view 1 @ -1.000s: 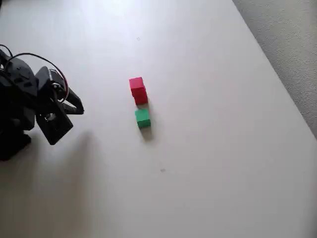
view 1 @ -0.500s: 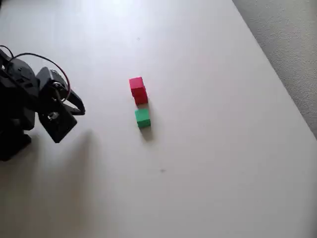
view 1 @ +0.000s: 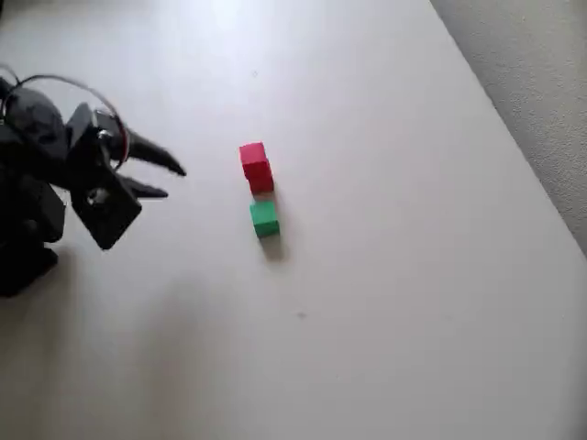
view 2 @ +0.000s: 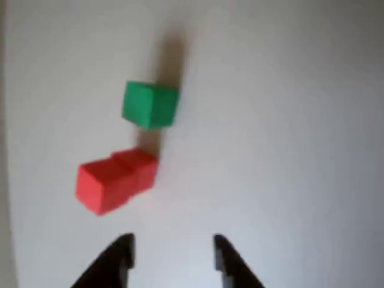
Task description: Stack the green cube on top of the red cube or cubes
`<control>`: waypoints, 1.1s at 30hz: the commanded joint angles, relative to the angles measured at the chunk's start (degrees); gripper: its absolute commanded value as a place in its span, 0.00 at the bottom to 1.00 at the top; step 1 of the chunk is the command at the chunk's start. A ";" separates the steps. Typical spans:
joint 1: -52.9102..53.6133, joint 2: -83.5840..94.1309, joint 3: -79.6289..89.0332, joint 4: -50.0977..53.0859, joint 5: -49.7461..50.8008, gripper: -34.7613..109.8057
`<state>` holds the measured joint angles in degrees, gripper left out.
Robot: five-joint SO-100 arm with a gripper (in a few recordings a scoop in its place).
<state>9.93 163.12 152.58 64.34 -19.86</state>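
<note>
Two red cubes (view 1: 256,166) sit touching each other near the table's middle in the overhead view; I cannot tell whether one rests on the other. The green cube (view 1: 264,218) stands on the table just below them, a narrow gap apart. My black gripper (view 1: 173,182) is to their left, open, with nothing between its fingers, pointing right toward the cubes. In the wrist view the red cubes (view 2: 114,178) lie ahead and left of the open gripper (view 2: 172,249), and the green cube (view 2: 150,105) sits beyond them.
The white table (view 1: 385,302) stretches bare to the right and below the cubes. Its right edge runs diagonally at the top right, with grey floor (view 1: 541,82) beyond. The arm's black base (view 1: 23,247) stands at the left edge.
The gripper has swung up and right toward the cubes, and its fingers now stand wider apart. The cubes have not moved.
</note>
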 commanded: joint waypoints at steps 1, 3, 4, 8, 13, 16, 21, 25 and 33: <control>0.26 -25.40 -21.01 -2.55 1.76 0.39; 0.62 -32.43 -26.10 -2.37 2.02 0.40; 0.88 -35.68 -28.30 -2.37 2.29 0.41; 1.67 -47.37 -35.95 -2.99 2.72 0.43; 2.20 -60.56 -44.21 -1.49 3.52 0.43; 2.99 -66.18 -46.85 -1.58 4.04 0.43; 4.48 -73.48 -51.06 -1.58 4.13 0.43; 5.71 -77.52 -54.23 -1.67 3.96 0.43; 6.50 -81.21 -58.10 -1.49 3.43 0.40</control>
<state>15.82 82.35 99.40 62.67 -16.17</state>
